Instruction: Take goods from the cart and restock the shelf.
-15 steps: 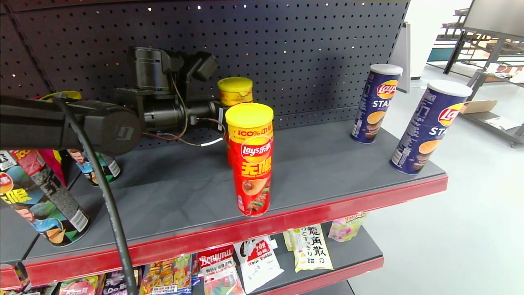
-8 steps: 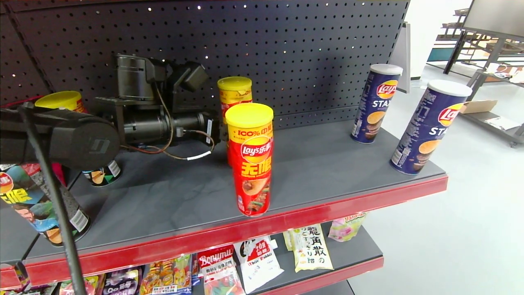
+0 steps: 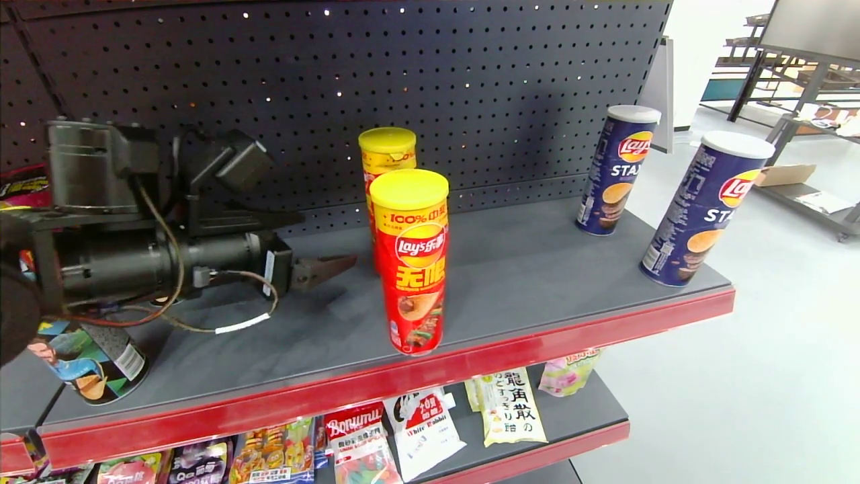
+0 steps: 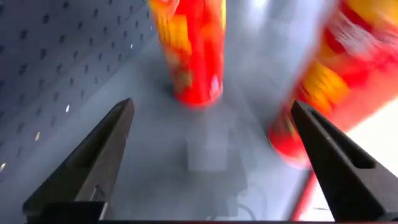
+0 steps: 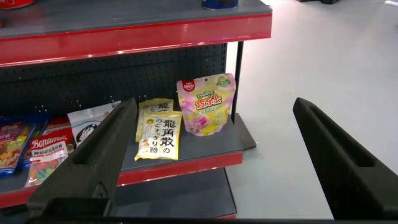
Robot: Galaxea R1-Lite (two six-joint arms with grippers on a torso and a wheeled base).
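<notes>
Withdrawing the left end effector (image 3: pixel 328 270) (jaws spread, nothing held) leftward from the rear red can (image 3: pixel 386 153), now standing upright on the shelf (image 3: pixel 537 262) behind the front red can (image 3: pixel 411 269); keeping the retreat level, avoiding clipping either can.

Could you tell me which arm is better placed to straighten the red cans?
Left, probably: the left gripper hangs open beside the red cans; the right gripper faces the lower shelf.

Retail aisle surroundings.
Dark perforated pegboard panel (image 3: pixel 470 81) at rear; pale grey glossy floor (image 3: pixel 739 390) alongside; metal rack (image 3: pixel 799 74) far beyond.
</notes>
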